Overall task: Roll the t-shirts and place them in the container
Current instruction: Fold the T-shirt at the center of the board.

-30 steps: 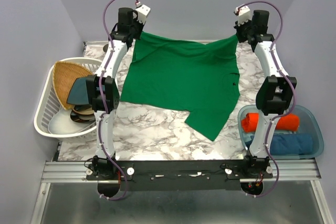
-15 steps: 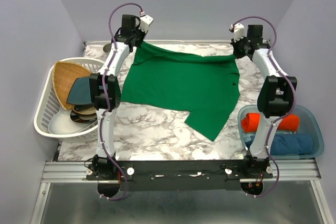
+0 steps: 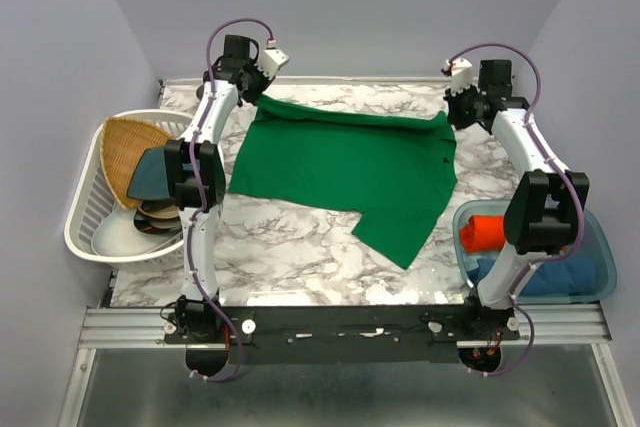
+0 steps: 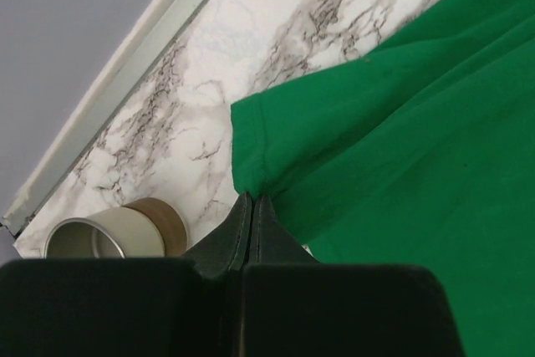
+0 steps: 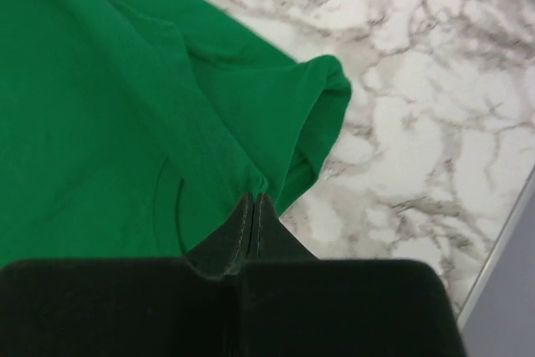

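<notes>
The black fingers of the left gripper [image 4: 252,200] are pressed flat together with no gap, pinching a small pleat at one corner of the bright green cloth t-shirt [image 4: 401,123] low in the middle of the left wrist view. From that pinch the cloth fans out to the right of the frame over the white grey-veined marble table [image 4: 192,114]. A round metal cup [image 4: 88,238] stands in the lower left, apart from the shirt. In the right wrist view the right gripper [image 5: 253,200] is likewise clamped tight on the shirt's other far corner, where the hem [image 5: 322,94] curls into a loop above the fingertips and the cloth [image 5: 100,106] fills the left of the frame. In the top view the two grippers [image 3: 258,89] [image 3: 452,109] sit at the upper left and upper right. The shirt's far edge is stretched between them and folded over, and the rest of the shirt [image 3: 350,162] lies flat across the middle of the table [image 3: 290,237], with one sleeve pointing to the lower right. At the right edge a translucent blue plastic bin [image 3: 603,247] holds an orange-red rolled t-shirt [image 3: 487,230] and a blue rolled t-shirt [image 3: 565,275], partly behind the right arm. At the left edge a white plastic laundry basket [image 3: 78,222] holds a woven wicker tray [image 3: 125,145] and a dark teal square plate [image 3: 150,175].
</notes>
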### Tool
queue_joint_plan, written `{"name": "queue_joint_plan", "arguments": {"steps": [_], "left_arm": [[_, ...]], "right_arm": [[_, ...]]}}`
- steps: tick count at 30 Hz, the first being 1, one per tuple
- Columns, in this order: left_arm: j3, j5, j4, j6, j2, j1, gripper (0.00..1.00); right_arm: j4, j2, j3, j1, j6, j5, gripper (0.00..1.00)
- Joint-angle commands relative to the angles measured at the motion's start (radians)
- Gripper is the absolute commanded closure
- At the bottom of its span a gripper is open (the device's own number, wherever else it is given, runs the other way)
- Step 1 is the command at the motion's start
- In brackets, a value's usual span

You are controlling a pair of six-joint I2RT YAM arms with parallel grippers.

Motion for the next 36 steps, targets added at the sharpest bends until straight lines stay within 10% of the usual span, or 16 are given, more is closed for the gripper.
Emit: {"name": "queue_joint_plan", "arguments": {"steps": [1, 36], "left_arm": [[-0.013, 0.026, -0.099, 0.099, -0.057, 0.023, 1.0], [-0.296, -0.115, -0.044, 0.139, -0.112, 0.028, 0.95]], "right_arm": [[-0.063, -0.079, -0.117, 0.021, 0.045, -0.023, 1.0], [-0.118, -0.181, -0.378, 0.084, 0.076, -0.068, 0.99]]}}
